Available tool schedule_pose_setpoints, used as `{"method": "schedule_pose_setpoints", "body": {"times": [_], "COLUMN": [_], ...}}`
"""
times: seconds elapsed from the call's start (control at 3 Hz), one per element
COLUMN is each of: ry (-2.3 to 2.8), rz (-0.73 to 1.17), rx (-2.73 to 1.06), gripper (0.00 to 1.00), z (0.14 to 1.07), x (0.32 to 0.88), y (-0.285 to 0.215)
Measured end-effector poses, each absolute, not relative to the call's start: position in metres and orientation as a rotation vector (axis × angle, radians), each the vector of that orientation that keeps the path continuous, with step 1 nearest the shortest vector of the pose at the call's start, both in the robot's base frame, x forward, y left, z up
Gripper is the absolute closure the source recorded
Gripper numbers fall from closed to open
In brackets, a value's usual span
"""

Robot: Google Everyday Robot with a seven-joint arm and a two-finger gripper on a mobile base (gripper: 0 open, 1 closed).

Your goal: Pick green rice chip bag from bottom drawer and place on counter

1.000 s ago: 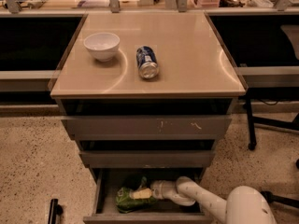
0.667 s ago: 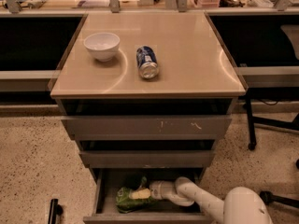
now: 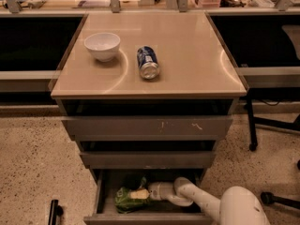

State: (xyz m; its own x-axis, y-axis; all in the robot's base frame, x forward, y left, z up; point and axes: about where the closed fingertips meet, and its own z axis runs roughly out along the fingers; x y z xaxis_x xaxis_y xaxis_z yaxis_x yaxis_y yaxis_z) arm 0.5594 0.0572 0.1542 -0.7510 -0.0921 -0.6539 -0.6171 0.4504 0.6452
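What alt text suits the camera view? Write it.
A white gripper reaches into the open grey bottom drawer, at a crumpled green foil rice chip bag. On the glossy beige counter sit a white bowl and a blue soda can on its side.

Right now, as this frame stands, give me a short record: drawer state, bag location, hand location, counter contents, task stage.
bottom drawer: pulled open
green rice chip bag: lying inside the bottom drawer, left of centre
hand: down inside the bottom drawer, at the bag's right side
counter: holds a white bowl and a blue soda can lying on its side
task stage: bag not yet on the counter
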Motion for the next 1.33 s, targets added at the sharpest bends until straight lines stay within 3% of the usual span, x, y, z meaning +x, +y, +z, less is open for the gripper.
{"method": "schedule_pose_setpoints", "body": {"times": [0.67,1.0,1.33], "ry": [2.165,2.165,2.165], "rz": [1.278,1.279,1.279], "rx": [-0.591,-0.591,-0.591], "gripper": [0.88,1.00,1.00], "z": [0.1542,0.1542,0.1543], "x": [0.5593,0.5593,0.5593], "y": [0.0572,0.0573,0.0573]}}
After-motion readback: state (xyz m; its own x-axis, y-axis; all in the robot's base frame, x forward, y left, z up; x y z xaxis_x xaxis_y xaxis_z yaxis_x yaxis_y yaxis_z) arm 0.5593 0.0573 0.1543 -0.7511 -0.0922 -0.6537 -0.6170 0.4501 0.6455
